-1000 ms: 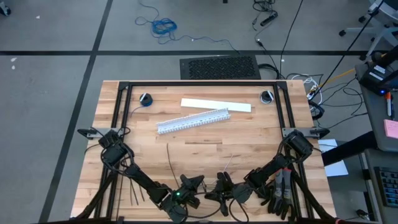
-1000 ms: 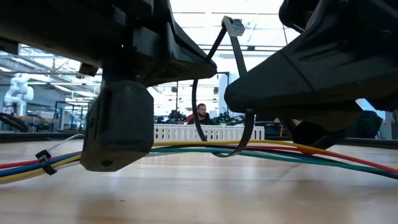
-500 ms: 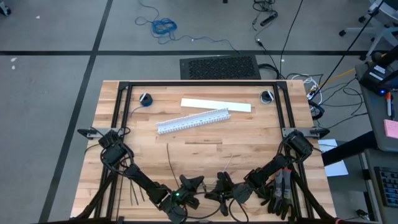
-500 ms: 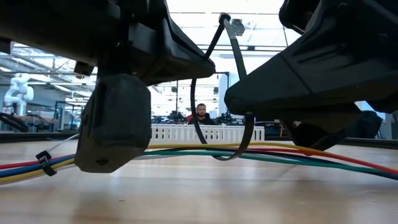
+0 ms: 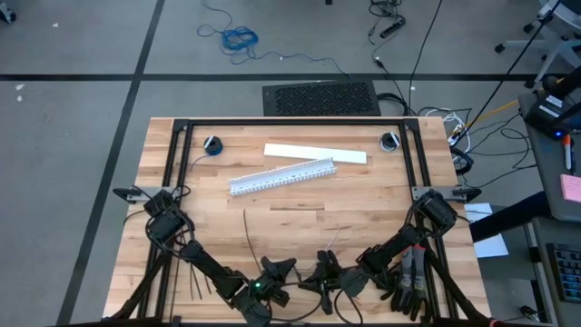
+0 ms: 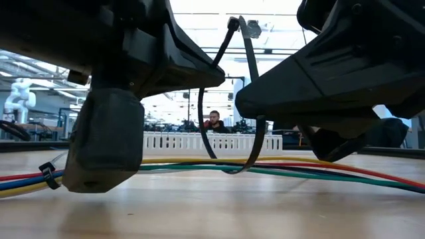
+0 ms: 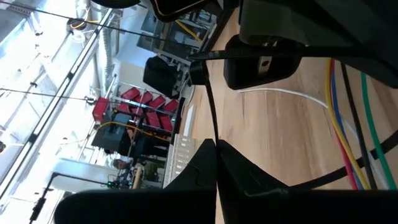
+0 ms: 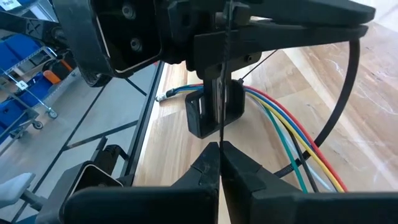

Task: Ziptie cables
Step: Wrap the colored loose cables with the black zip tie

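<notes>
The cables (image 6: 319, 171), red, yellow, green and blue wires, lie along the table near its front edge and also show in the wrist views (image 8: 280, 118) (image 7: 348, 124). One black ziptie (image 6: 251, 153) loops under and around them, its black head (image 6: 250, 28) up high. Another ziptie (image 6: 46, 174) sits tied on the bundle farther left. My left gripper (image 5: 292, 275) (image 7: 216, 146) and my right gripper (image 5: 314, 277) (image 8: 219, 148) meet tip to tip over the bundle, each shut on a strand of the looped ziptie. My left gripper pinches a thin strand of the ziptie (image 7: 213, 127) between its two fingertips, coming nearly level from the table's left. The strand runs on from the tips toward the other gripper, clear of the table. My right gripper pinches another strand of the same ziptie (image 8: 220, 134) between its two fingertips, slanting slightly down from the table's right. The strip stands straight up out of the tips, and the rest curves round as a loop (image 8: 349, 93) under the cables.
A white slotted duct (image 5: 281, 175) and a flat white strip (image 5: 315, 153) lie at mid table toward the far side. Loose zipties (image 5: 198, 283) (image 5: 247, 232) lie near the left front. A black frame (image 5: 290, 121) borders the table. A person (image 6: 214, 121) sits far behind.
My left gripper has edged a little toward the table's left, and the strand it holds has gone with it, so the loop's left side now stands farther left. The right gripper has edged slightly left too, and the cables have sunk a little.
</notes>
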Robot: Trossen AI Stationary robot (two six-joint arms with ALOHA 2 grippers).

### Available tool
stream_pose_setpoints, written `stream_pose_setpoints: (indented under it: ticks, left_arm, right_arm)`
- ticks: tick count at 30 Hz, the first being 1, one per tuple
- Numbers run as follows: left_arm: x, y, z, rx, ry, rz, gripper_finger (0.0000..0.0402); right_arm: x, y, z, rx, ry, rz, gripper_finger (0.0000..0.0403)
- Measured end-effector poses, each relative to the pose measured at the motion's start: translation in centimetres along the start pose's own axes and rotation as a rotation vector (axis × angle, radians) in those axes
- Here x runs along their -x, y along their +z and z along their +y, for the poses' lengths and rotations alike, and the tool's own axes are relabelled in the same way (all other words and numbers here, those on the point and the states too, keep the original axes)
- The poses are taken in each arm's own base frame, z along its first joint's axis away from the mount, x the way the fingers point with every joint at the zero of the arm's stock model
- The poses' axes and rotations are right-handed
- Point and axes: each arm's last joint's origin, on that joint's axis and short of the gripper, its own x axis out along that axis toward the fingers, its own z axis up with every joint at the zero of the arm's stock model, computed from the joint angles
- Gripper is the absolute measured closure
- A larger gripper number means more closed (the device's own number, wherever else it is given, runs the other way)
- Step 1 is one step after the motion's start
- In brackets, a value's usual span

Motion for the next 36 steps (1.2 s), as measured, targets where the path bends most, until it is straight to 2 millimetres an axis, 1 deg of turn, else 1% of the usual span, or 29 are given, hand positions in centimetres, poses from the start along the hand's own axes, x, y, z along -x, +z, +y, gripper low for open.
stream_pose_setpoints:
  ticks: [5, 18, 24, 36]
  left_arm:
    - [-0.32, -0.07, 0.07, -0.007, 0.003, 0.007, 0.0402]
    - [-0.33, -0.03, 0.1, -0.003, 0.004, 0.006, 0.0402]
    - [-0.35, 0.36, 0.32, 0.013, 0.007, 0.003, 0.0402]
    - [-0.35, 0.42, 0.36, -0.011, 0.007, 0.003, 0.0402]
  right_arm:
    - [-0.01, -0.04, 0.05, -0.009, 0.022, 0.017, 0.0403]
    - [-0.02, -0.06, 0.02, -0.01, 0.023, 0.022, 0.0403]
    - [-0.24, -0.04, -0.48, -0.02, 0.011, 0.051, 0.0403]
    - [-0.18, 0.05, -0.31, -0.007, 0.009, 0.027, 0.0403]
